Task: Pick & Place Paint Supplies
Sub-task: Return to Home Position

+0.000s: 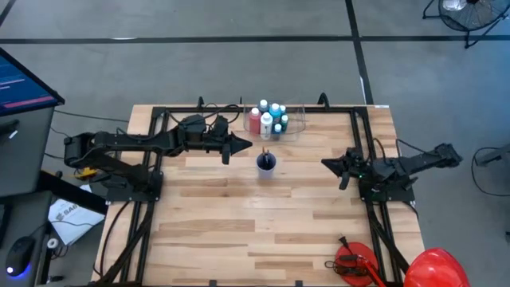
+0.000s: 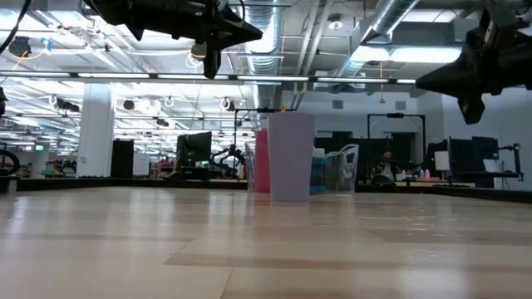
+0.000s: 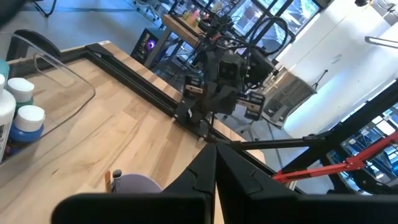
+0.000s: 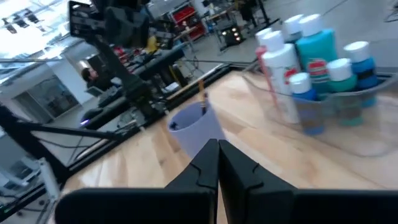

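Several white-capped paint bottles [image 1: 269, 118], red, teal, blue and white, stand upright inside the clear plastic tub [image 1: 296, 126] at the table's far edge; they also show in the right wrist view [image 4: 314, 56]. Thin brushes stand in the small blue-purple cup [image 1: 266, 163], leaning on its rim. My left gripper [image 1: 249, 145] hovers shut above the table, just left of the cup and near the tub. My right gripper [image 1: 324, 163] hovers shut to the cup's right, pointing at it. Neither touches anything.
Black frame rails [image 1: 239, 109] run along the table's far edge and down both sides by the arm bases. A red tool [image 1: 353, 263] and a red helmet [image 1: 434, 267] lie at the near right corner. Bare wood [image 1: 263, 223] spreads over the table's near half.
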{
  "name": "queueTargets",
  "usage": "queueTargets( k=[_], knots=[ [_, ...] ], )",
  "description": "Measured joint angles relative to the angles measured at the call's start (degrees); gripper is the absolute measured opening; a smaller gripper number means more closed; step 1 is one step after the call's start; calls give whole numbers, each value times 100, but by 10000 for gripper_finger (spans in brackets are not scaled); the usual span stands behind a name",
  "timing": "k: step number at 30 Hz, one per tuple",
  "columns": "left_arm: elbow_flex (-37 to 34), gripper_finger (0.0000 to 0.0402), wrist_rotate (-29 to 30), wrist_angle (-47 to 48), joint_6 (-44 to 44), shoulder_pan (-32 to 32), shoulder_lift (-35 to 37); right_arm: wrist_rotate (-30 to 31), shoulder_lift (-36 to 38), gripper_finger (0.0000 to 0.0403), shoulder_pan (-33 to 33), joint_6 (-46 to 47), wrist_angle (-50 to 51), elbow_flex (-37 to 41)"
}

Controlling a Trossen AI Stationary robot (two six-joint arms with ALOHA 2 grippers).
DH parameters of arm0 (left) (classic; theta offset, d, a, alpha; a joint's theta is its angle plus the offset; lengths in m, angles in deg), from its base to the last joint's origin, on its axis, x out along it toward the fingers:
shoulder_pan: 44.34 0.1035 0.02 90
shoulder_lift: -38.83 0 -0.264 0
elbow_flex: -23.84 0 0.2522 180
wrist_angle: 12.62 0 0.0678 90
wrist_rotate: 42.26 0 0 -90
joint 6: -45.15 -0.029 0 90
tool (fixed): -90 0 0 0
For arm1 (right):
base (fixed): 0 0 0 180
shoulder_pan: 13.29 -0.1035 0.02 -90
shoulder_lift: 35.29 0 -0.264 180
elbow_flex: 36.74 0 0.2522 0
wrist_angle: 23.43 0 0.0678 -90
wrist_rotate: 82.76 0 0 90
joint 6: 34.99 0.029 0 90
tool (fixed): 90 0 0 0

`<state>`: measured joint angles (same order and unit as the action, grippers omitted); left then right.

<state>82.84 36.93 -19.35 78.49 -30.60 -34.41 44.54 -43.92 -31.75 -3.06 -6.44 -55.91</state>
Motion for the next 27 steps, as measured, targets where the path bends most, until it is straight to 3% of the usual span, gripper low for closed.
queueTargets(
  k=[5,12,20,24,27],
  knots=[
    [0,1,2,18,3,-26,0,-53,851,0,303,-38,928,34],
    [0,1,5,73,-4,-86,0,-689,846,0,614,-109,1088,13],
    [0,1,7,173,-10,-114,0,-751,846,0,811,-729,1081,13],
    [0,1,7,212,-10,-114,0,-1067,846,0,819,-1006,727,81],
    [0,1,24,214,-31,-114,0,-1464,846,0,818,-1382,-126,305]
  ],
)
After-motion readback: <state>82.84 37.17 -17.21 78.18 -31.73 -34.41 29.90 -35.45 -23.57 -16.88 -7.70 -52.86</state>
